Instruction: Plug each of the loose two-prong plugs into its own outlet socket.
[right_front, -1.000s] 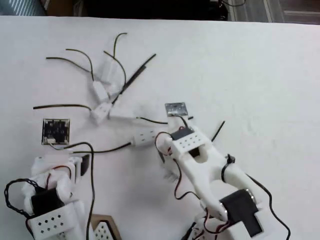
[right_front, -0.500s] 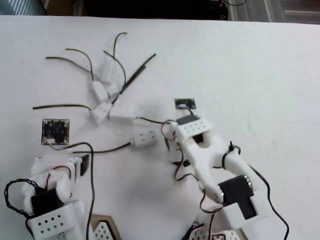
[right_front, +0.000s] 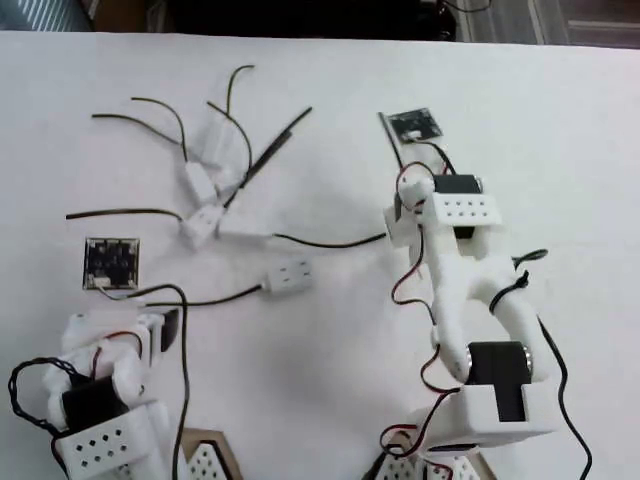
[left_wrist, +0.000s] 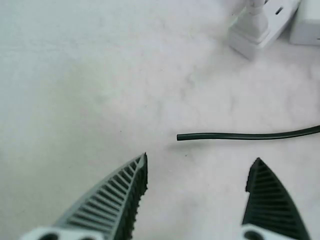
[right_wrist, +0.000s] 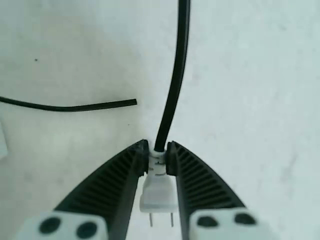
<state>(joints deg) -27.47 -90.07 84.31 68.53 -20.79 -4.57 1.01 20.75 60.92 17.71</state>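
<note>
Right wrist view: I see the right gripper (right_wrist: 156, 145) clamped on a white two-prong plug (right_wrist: 157, 192), with its fingers closed against both sides of the plug body. The prongs point back toward the wrist. The plug's black cord (right_wrist: 175, 85) runs out past the fingertips.

High view: I find the held plug to the right of the white socket block (right_front: 288, 275) and well apart from it. The cord runs up away from the gripper, and its far end is well away from the cluster of white blocks (right_front: 205, 190).

Left wrist view: I see the left gripper (left_wrist: 200, 167) spread wide and holding nothing. A separate cord end (left_wrist: 240, 135) lies on the table just past its fingertips.
</note>
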